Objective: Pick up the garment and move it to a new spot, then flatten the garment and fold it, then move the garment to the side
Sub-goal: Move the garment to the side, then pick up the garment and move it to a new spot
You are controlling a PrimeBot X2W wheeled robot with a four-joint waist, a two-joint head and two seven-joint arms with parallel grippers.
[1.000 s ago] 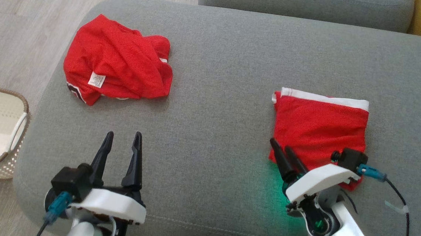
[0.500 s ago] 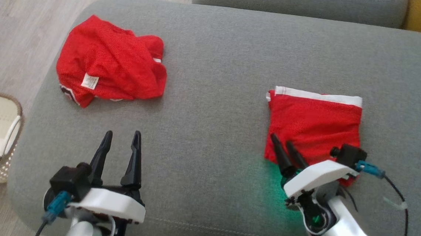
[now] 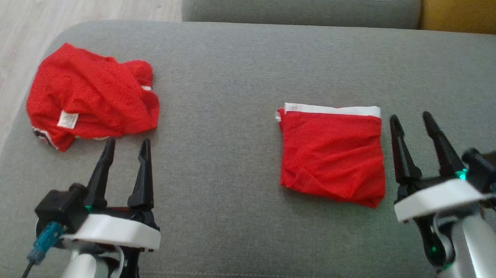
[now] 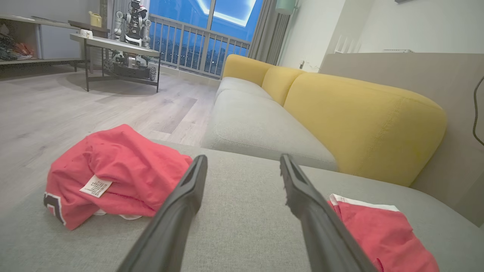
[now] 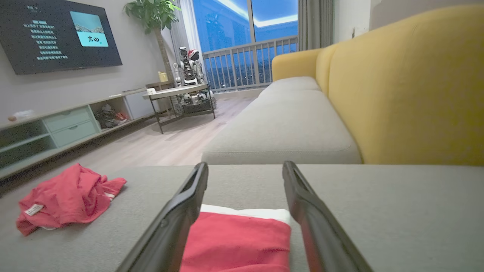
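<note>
Looking across from the left, I see the crumpled red shirt (image 3: 91, 97) lying near the left end of the grey cushion (image 3: 234, 90). Just short of it, my left claw (image 3: 128, 140) is spread wide and empty. The folded red garment (image 3: 332, 155) lies flat right of centre. Just beside its right edge, my right claw (image 3: 411, 117) gapes wide, gripping nothing.

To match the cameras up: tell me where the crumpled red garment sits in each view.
Head view: crumpled garment at upper left.
Left wrist view: crumpled garment at middle left.
Right wrist view: crumpled garment at lower left.
Shared landmark: the folded garment with the white band, to its right in all three.
</note>
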